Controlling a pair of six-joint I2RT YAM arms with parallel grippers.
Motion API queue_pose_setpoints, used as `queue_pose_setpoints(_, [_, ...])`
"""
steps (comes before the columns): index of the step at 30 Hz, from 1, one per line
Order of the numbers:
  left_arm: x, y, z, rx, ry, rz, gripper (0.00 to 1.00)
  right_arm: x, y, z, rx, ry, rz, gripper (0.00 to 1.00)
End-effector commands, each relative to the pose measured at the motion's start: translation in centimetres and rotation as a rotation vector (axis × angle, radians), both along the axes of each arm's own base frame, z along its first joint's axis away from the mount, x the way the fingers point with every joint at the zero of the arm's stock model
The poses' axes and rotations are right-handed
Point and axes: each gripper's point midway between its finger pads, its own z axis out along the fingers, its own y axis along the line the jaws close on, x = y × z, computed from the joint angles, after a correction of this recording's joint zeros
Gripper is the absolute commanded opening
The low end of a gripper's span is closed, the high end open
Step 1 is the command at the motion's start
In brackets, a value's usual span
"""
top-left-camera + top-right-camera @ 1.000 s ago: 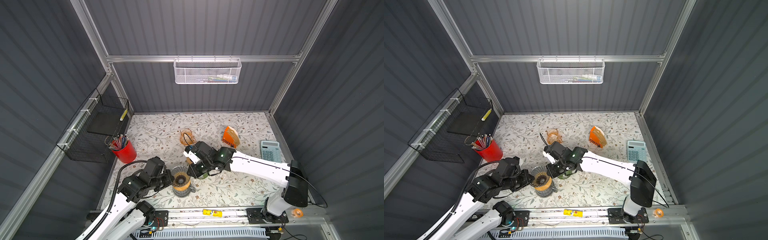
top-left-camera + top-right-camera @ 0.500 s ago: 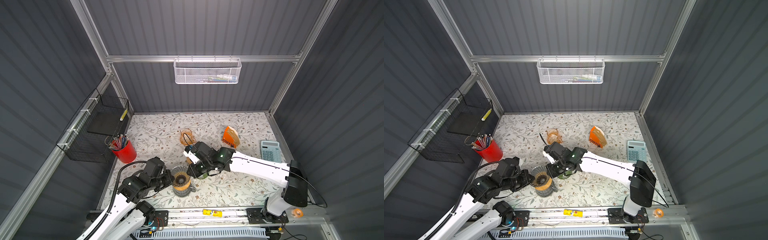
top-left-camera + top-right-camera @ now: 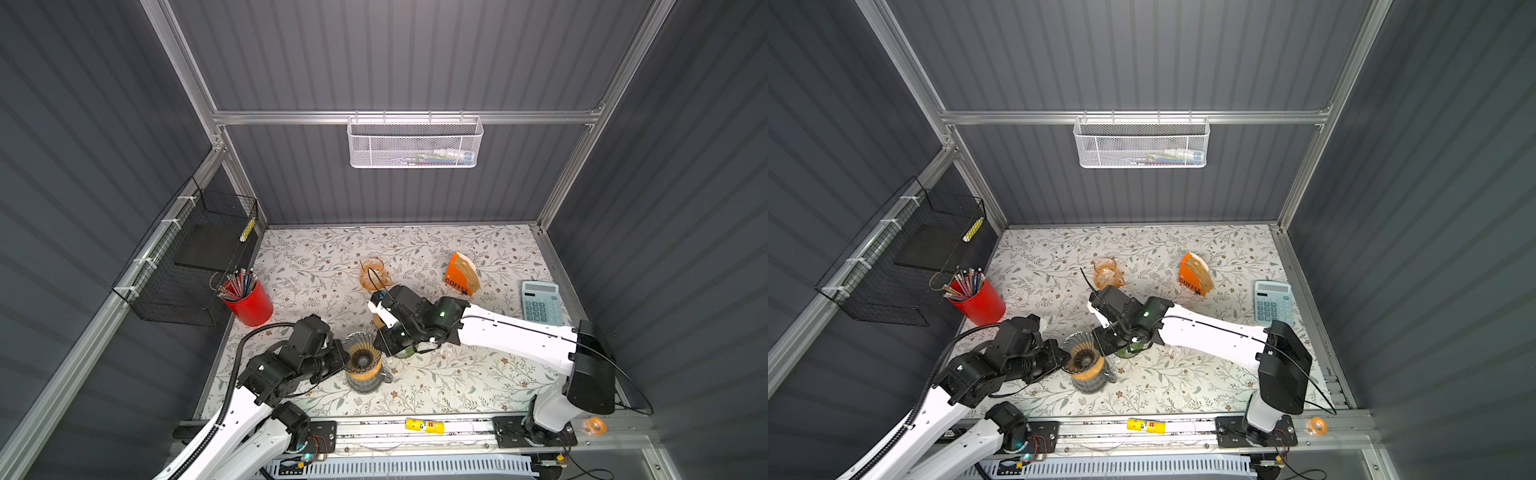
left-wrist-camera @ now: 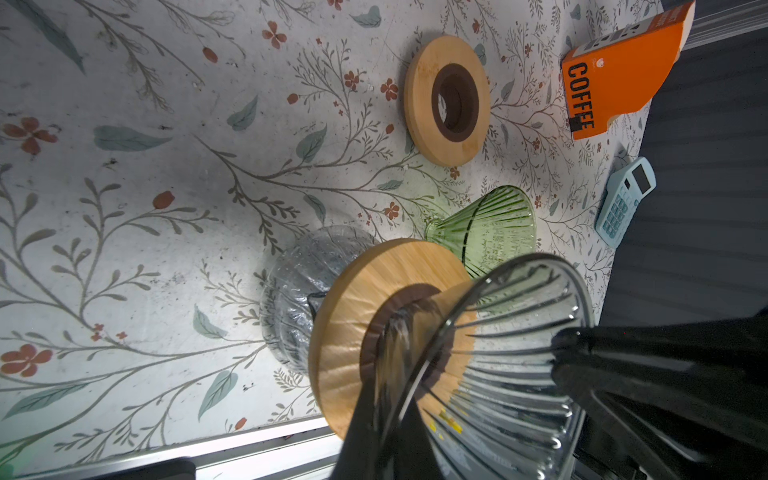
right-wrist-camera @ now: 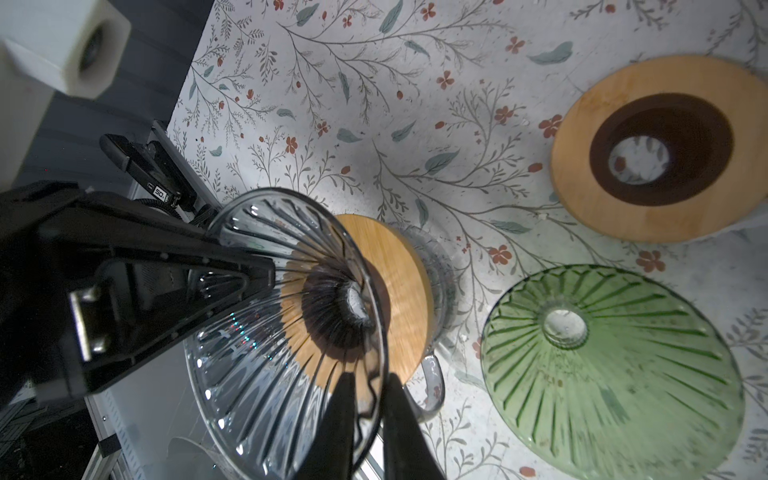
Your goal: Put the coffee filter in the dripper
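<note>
The dripper (image 3: pixel 360 358) (image 3: pixel 1083 358) is a clear ribbed glass cone on a wooden collar, standing on a glass carafe near the table's front. My left gripper (image 3: pixel 343 360) (image 4: pixel 395 395) is shut on its rim from the left. From the opposite side my right gripper (image 3: pixel 380 351) (image 5: pixel 368 388) is shut on the rim, one finger inside the cone and one outside. The coffee filters (image 3: pixel 467 266) (image 3: pixel 1200 266) are a tan stack in an orange box marked COFFEE at the back right, away from both grippers.
A green glass cone (image 5: pixel 602 365) (image 4: pixel 486 232) stands upright right beside the carafe, under the right wrist. Behind it lies a loose wooden ring (image 5: pixel 660 149). Also on the table are an amber jug (image 3: pixel 374 274), a red pencil cup (image 3: pixel 249 303) and a calculator (image 3: pixel 540 301).
The right arm has edged slightly toward the dripper. Nothing else has visibly moved.
</note>
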Motion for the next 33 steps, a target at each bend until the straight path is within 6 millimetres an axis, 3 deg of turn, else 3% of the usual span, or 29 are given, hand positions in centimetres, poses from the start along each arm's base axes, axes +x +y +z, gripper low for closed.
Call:
queue_pose_setpoints(1, [-2.2,1.0,-3.9,0.080,0.142,-0.019,0.00,-2.2,-1.0,-5.2,-0.134,0.062,0.044,0.15])
queue_pose_setpoints(9, [-2.1,1.0,-4.0,0.088,0.148,-0.024,0.00,-2.2,-1.4,-5.8,-0.152,0.054,0.038,0.15])
queue_pose_setpoints(33, [-0.2,0.5,0.0,0.078,0.051,-0.021,0.00,-1.5,-0.3,-2.7,-0.105,-0.003,0.062,0.16])
